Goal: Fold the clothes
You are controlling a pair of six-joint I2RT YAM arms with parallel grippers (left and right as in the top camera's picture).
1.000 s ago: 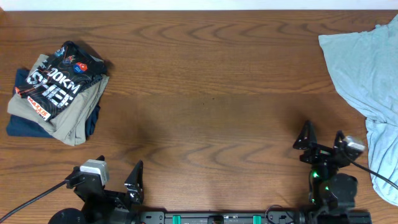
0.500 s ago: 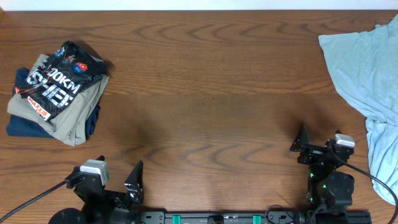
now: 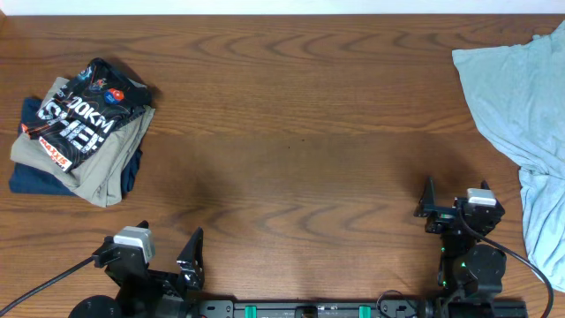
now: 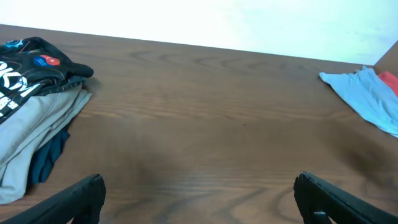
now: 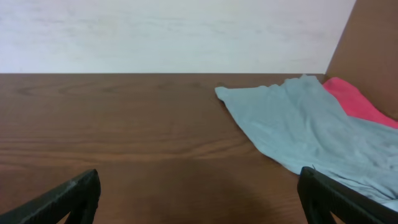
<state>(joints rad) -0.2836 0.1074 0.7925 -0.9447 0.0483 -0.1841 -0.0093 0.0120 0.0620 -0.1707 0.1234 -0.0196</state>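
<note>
The black jersey [image 3: 81,115] with white "100KM" lettering lies folded on top of a pile at the far left of the table; it also shows in the left wrist view [image 4: 28,68]. My left gripper [image 3: 166,250] is open and empty near the front left edge, well below the pile; its fingertips frame bare wood in the left wrist view [image 4: 199,199]. My right gripper [image 3: 454,201] is open and empty at the front right, its fingers spread over bare wood in the right wrist view [image 5: 199,196].
The jersey rests on folded khaki trousers [image 3: 88,168] and a dark blue garment [image 3: 35,181]. A light-blue shirt [image 3: 521,97] lies crumpled at the right edge, close to the right gripper. A red cloth [image 5: 354,102] shows behind it. A white wall [image 5: 174,31] backs the table.
The right gripper has turned a little in place. The left arm and all the clothes have not moved.
</note>
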